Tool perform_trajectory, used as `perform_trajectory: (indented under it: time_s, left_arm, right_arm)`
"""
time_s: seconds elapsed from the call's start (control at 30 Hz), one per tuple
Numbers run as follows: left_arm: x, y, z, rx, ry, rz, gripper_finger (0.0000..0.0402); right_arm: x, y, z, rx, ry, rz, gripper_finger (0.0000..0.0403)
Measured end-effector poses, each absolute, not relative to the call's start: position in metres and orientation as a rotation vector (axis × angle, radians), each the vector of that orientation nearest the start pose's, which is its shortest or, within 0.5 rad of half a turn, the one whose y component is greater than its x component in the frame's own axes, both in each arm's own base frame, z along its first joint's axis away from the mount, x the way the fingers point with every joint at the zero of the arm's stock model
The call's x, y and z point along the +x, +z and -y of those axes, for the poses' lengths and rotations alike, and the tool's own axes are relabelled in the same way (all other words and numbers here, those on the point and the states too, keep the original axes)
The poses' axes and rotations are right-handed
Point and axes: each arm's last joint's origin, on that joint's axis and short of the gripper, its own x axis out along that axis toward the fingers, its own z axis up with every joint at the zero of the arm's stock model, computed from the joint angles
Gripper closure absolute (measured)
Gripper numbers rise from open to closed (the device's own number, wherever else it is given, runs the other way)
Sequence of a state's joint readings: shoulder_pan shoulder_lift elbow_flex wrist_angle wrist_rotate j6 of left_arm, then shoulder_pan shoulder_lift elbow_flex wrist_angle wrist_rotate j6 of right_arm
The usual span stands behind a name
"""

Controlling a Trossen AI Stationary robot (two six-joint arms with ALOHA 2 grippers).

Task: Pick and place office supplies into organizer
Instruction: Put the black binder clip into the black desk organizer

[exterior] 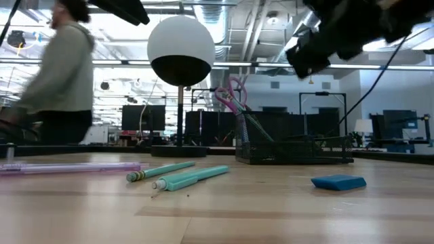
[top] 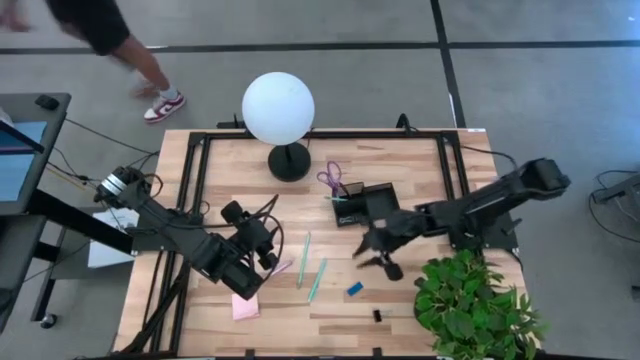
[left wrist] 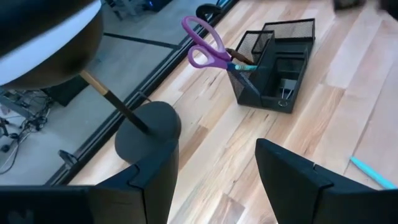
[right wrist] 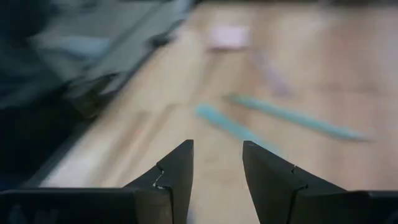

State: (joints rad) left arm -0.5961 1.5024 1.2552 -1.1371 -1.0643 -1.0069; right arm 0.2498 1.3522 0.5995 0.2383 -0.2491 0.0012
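So far I count the scissors (top: 330,178) and a teal pen in the organizer (top: 368,203). Two teal pens (top: 311,268), eraser (top: 354,289) and pink pad (top: 245,306) lie on the worktop (top: 400,160). Both my grippers hang open and empty: right gripper (top: 378,258) near the organizer, left gripper (top: 268,243) waiting.

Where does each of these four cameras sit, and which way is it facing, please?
High view: above the table, looking straight down; both arms show, left gripper, right gripper.
Low view: at table-top height, looking level across the pens into the room; an arm hangs in from above.
Left wrist view: looks past its open fingers at the organizer.
Right wrist view: looks past its open fingers down at the teal pens.
Shared: the scissors in the organizer show in the high, low and left wrist views.
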Motion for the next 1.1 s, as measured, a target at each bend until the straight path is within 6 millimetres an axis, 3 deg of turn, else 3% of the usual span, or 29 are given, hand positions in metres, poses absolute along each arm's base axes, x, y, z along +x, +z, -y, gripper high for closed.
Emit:
perform_trajectory:
  time_s: [0.2,0.43,0.63,0.87,0.97,1.1]
  left_arm:
    - [0.237,0.285,0.130,0.114,0.755,-0.605,0.0191]
    - [0.238,0.285,0.130,0.134,0.761,-0.594,0.0191]
    - [0.238,0.285,0.130,0.150,0.759,-0.599,0.0191]
    - [0.238,0.285,0.130,0.152,0.760,-0.598,0.0191]
    - [0.238,0.286,0.130,0.174,0.762,-0.593,0.0191]
    - [0.238,0.286,0.129,0.179,0.762,-0.594,0.0191]
  right_arm:
    - [0.271,0.158,-0.091,0.109,0.802,-0.539,0.0269]
    - [0.294,0.135,-0.115,0.190,0.804,-0.642,0.0269]
    - [0.312,0.129,-0.133,0.066,0.934,-0.676,0.0269]
    - [0.320,0.128,-0.145,0.183,1.122,-0.881,0.0271]
    - [0.324,0.124,-0.145,0.182,1.111,-0.933,0.0280]
    - [0.329,0.122,-0.132,0.125,0.951,-1.000,0.0297]
